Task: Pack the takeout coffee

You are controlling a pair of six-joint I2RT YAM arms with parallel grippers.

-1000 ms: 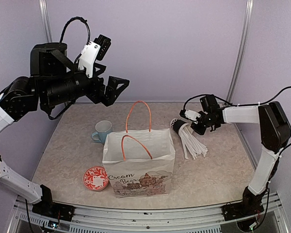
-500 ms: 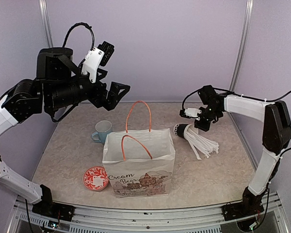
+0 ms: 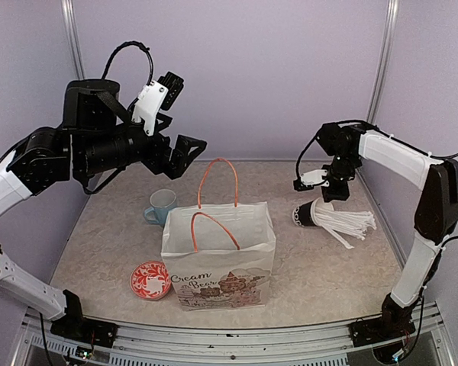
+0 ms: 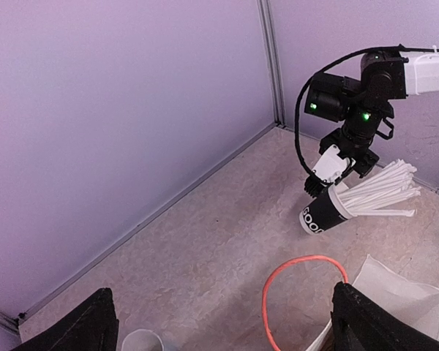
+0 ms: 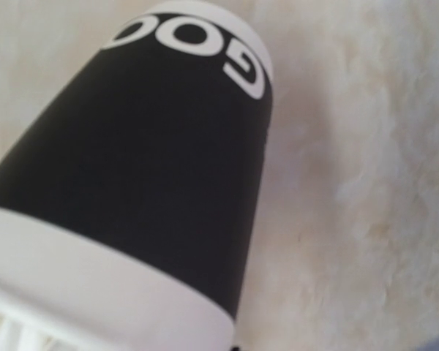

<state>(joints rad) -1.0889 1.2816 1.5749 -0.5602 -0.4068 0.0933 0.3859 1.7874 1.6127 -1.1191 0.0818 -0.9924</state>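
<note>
Black straw cup (image 3: 307,216) pinched at its rim by the closed right fingers (image 4: 329,162), tilted.
The left fingers (image 3: 186,146) are spread wide, holding nothing, raised over the worktop (image 3: 111,229).

Straw cup (image 5: 154,161) blurred, edge-cropped

Chunky white-and-black left arm (image 3: 91,149), pale shells over dark round joints | thick black cable (image 3: 130,52) arcs off its top | white camera bracket (image 3: 146,103) on the wrist | all-black left gripper (image 3: 187,156) | slimmer white-and-black right arm (image 3: 397,156) | thin black wrist cable (image 3: 304,155) | two green lights (image 4: 312,107) glowing.
</note>
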